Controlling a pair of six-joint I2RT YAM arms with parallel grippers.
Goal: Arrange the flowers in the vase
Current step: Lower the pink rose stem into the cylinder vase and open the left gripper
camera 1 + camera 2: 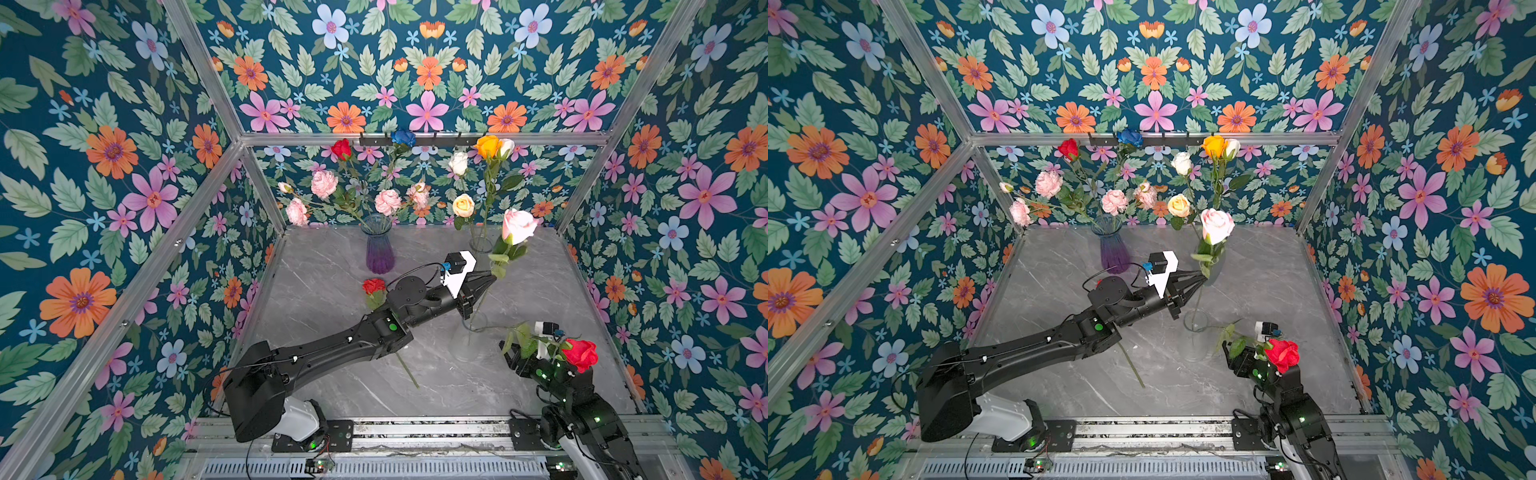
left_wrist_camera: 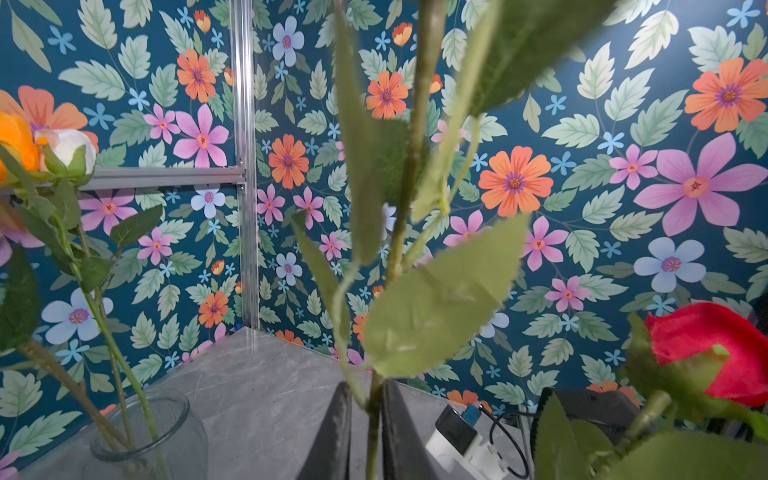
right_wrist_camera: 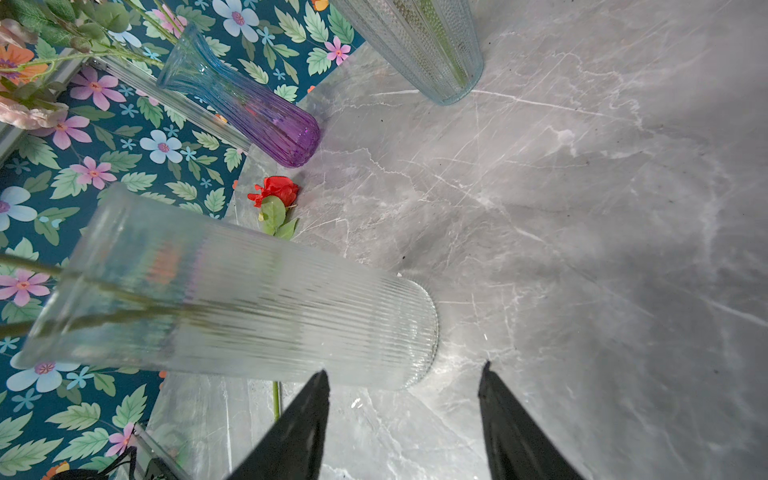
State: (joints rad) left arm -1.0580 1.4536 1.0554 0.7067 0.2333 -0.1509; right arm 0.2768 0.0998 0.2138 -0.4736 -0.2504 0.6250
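Observation:
My left gripper [image 1: 492, 279] [image 2: 365, 386] has its jaws slightly apart around the green stem of a pink rose [image 1: 517, 226] [image 1: 1216, 226]; the stem rests against one finger. That stem runs down into the clear ribbed vase [image 1: 465, 336] [image 3: 249, 311]. A red rose [image 1: 582, 353] [image 2: 706, 345] also stands in this vase and leans over my right arm. My right gripper [image 1: 512, 353] [image 3: 403, 374] is open and empty, well above the table beside the vase's base. Another red flower [image 1: 373, 286] [image 3: 276, 191] lies on the table, its stem passing under my left arm.
A purple vase [image 1: 379, 245] at the back holds pink carnations, a red rose and a blue rose. A clear vase [image 1: 480, 243] [image 2: 145, 432] at the back right holds orange, white and cream roses. Flowered walls close in the grey marble table [image 1: 561, 291].

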